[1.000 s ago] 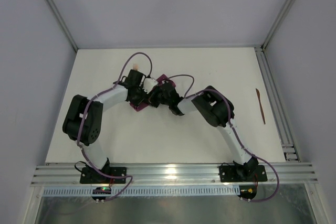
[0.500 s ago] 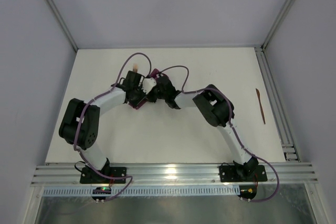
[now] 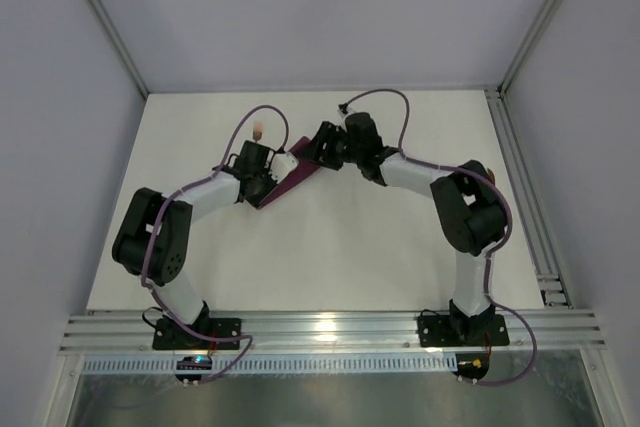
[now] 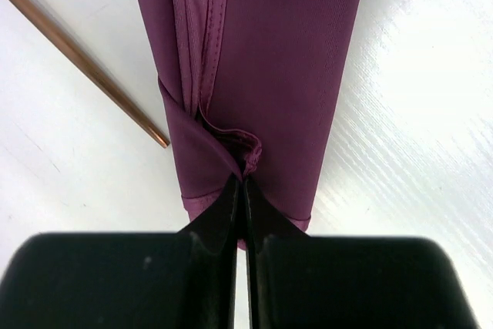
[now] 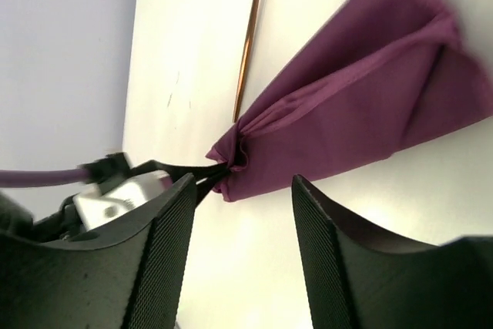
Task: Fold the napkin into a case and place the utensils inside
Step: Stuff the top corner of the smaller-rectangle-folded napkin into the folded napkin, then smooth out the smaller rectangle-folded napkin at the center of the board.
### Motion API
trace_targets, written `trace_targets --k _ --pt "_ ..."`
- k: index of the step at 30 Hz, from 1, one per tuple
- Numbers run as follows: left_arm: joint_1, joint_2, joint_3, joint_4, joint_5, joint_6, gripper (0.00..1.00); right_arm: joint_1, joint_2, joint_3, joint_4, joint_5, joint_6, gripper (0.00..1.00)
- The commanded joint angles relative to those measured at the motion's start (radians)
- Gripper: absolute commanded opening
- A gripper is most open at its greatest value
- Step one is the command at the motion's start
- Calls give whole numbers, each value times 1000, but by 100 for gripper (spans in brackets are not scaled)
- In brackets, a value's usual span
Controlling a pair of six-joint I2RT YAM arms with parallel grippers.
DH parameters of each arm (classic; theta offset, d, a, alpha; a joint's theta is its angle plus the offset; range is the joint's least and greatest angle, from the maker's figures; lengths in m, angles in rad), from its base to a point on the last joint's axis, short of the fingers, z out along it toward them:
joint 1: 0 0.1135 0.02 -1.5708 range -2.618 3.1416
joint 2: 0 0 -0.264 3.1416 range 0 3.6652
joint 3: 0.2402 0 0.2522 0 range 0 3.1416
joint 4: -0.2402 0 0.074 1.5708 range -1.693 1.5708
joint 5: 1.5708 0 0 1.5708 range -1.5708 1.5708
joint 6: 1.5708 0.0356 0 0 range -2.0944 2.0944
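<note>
Your right gripper (image 5: pixel 243 180) has just let go of the napkin (image 4: pixel 269 52) and pulled back, jaws wide apart. Your left gripper (image 4: pixel 240 182) pinches one end of it tight. The napkin lies folded in a long strip on the table (image 3: pixel 400 247), with the fork (image 4: pixel 85 63) just beside it, so I think the case is nearly ready
</note>
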Motion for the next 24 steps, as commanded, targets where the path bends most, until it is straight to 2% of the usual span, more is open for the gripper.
trace_targets --k 1,4,7,9,13,21,23,24 --pt "5 -1 -3 17 0 -9 0 -53 -95 118 -234 -26 -298 57" --pt "5 -4 -8 19 3 -9 0 -58 -44 212 -470 101 -518 60" --pt "5 -11 -12 17 2 -7 0 -61 11 272 -483 137 -635 63" --pt "6 -13 -11 13 2 -7 0 -59 65 336 -562 143 -712 63" --pt "6 -25 -18 9 6 -4 0 -61 209 474 -597 132 -723 63" --pt "6 -30 -20 5 20 0 0 -61 309 522 -554 151 -651 62" --pt "6 -31 -21 3 29 -3 0 -61 315 504 -538 134 -635 58" --pt "6 -33 -21 0 40 -4 0 -61 315 493 -519 115 -626 44"
